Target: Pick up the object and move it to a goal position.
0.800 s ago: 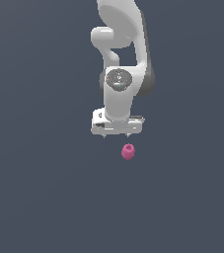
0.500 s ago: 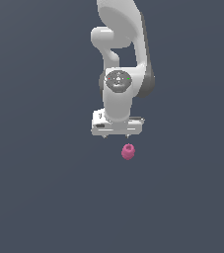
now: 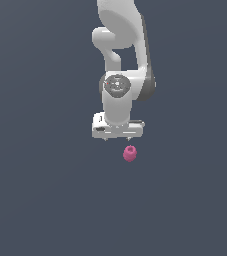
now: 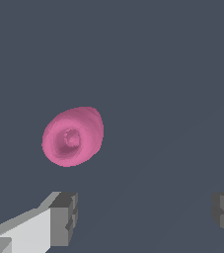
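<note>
Approach step: end effector released, fingers wide apart, hanging above pink object. Next, I reckon: centre over it, descend, close.

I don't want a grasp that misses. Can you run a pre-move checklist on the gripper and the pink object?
1. Gripper open: ok, fingers wide apart.
2. Pink object free, nothing touching it: ok.
3. Object narrower than the finger gap: ok.
4. Object centred between fingers: not ok, it lies outside the gap, nearer one finger.
5. Gripper down at object level: not ok, it sits above the object in the exterior view.
6. Goal position visible: cannot tell.
</note>
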`<action>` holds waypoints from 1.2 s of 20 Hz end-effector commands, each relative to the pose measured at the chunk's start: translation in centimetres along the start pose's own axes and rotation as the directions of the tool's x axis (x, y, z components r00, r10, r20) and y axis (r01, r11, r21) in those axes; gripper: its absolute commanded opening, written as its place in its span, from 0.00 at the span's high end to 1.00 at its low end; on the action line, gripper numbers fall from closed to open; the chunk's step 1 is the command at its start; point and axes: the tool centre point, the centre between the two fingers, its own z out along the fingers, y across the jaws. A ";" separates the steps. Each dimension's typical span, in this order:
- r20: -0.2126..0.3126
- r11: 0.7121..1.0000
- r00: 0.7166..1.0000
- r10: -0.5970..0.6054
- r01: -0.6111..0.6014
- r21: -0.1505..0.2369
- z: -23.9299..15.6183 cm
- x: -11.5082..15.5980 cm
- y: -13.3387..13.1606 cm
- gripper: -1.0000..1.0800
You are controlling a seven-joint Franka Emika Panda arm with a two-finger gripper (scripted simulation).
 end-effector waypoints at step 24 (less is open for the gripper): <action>-0.078 0.983 0.980 -0.181 0.179 -0.037 4.6 3.1 -6.2 0.04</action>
